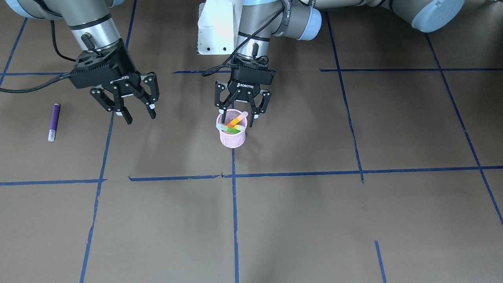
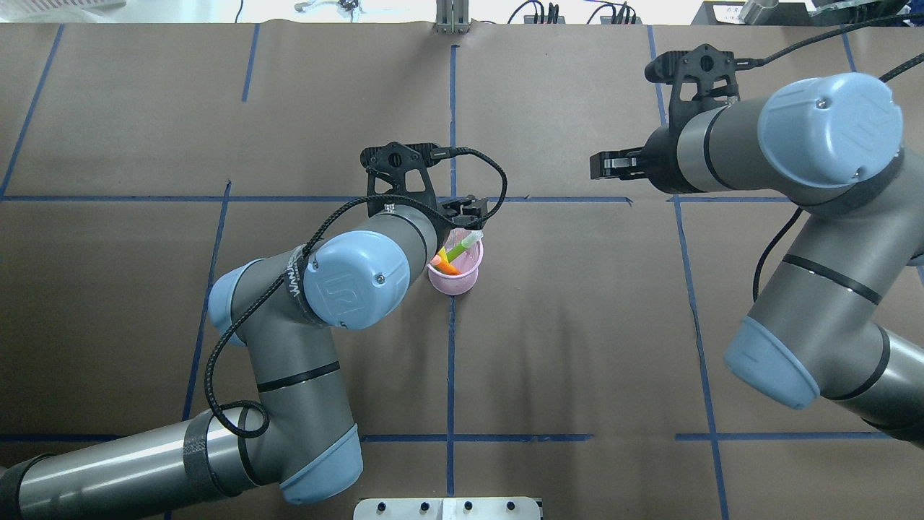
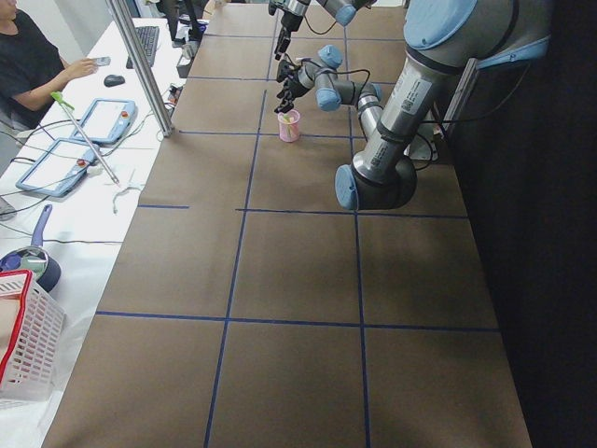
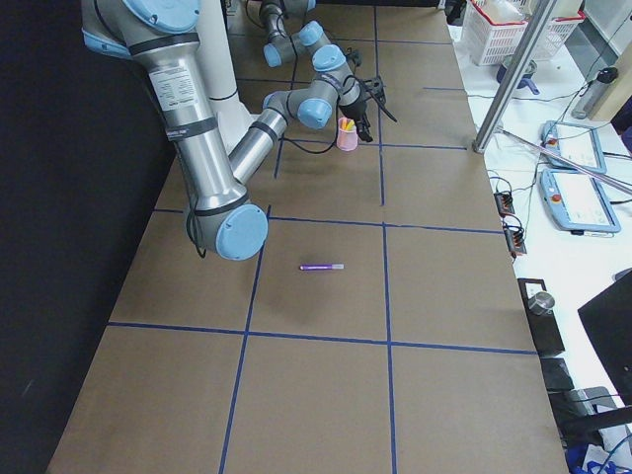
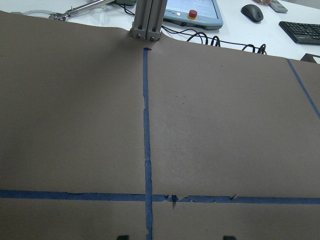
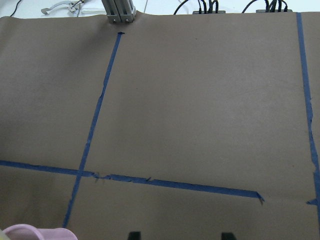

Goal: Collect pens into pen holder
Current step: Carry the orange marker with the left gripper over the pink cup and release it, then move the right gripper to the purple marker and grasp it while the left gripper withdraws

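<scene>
The pink mesh pen holder (image 1: 232, 139) (image 2: 455, 282) stands upright near the table's middle. An orange pen (image 1: 237, 120) (image 2: 448, 266) and a green pen (image 1: 234, 130) (image 2: 459, 250) lean inside it, their pale caps sticking over the rim. My left gripper (image 1: 237, 117) (image 2: 465, 211) hangs open directly above the holder, one finger on each side of the rim, holding nothing. A purple pen (image 1: 54, 122) (image 4: 322, 267) lies flat on the paper, far to my right. My right gripper (image 1: 140, 117) (image 2: 606, 165) is open and empty, raised between the purple pen and the holder.
Blue tape lines (image 1: 234, 204) divide the brown paper into squares. A white mounting block (image 1: 214, 31) sits at the robot's base. Beyond the far table edge are tablets (image 3: 98, 119), cables, a metal post (image 3: 140, 65) and a seated person (image 3: 28, 65). The holder's rim (image 6: 35, 232) shows in the right wrist view.
</scene>
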Robot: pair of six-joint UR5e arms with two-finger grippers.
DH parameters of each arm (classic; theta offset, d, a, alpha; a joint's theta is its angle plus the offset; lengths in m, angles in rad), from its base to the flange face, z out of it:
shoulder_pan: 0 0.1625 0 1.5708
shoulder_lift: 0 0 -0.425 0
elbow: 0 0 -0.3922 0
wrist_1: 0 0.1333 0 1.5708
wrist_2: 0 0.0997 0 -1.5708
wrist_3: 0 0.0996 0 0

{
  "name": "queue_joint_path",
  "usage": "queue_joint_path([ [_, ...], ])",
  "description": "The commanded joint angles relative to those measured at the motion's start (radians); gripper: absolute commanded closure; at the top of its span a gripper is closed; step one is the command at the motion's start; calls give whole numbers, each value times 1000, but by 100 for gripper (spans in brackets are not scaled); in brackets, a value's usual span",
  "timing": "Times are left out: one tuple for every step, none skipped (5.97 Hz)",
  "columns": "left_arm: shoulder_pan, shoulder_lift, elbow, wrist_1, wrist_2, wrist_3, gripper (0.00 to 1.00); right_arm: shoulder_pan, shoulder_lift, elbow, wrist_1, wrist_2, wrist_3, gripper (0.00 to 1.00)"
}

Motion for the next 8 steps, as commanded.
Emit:
queue_joint_path([
  [-19, 1, -7, -46, -6, 2, 3, 56, -2, -3, -70, 74, -12, 25],
  [-45, 2, -16, -51, -11, 2, 4, 65, -12, -21, -74, 86, -13, 26],
  [-96, 7, -24, -51, -58, 1, 6, 87, -62, -31, -75, 141, -18, 27],
  [-179, 54, -25, -51, -225, 1, 6, 91, -115, -29, -75, 178, -21, 29],
  [-247, 92, -25, -51, -354, 2, 6, 158, -183, -34, -71, 245, -73, 29],
  [-266, 104, -27, -51, -369, 2, 6, 215, -233, -56, -70, 342, -214, 30],
  [-273, 123, -27, -48, -386, 2, 6, 234, -296, -82, -67, 365, -272, 31],
  [-275, 165, -30, -51, -414, 2, 6, 275, -302, -188, -67, 470, -365, 31],
])
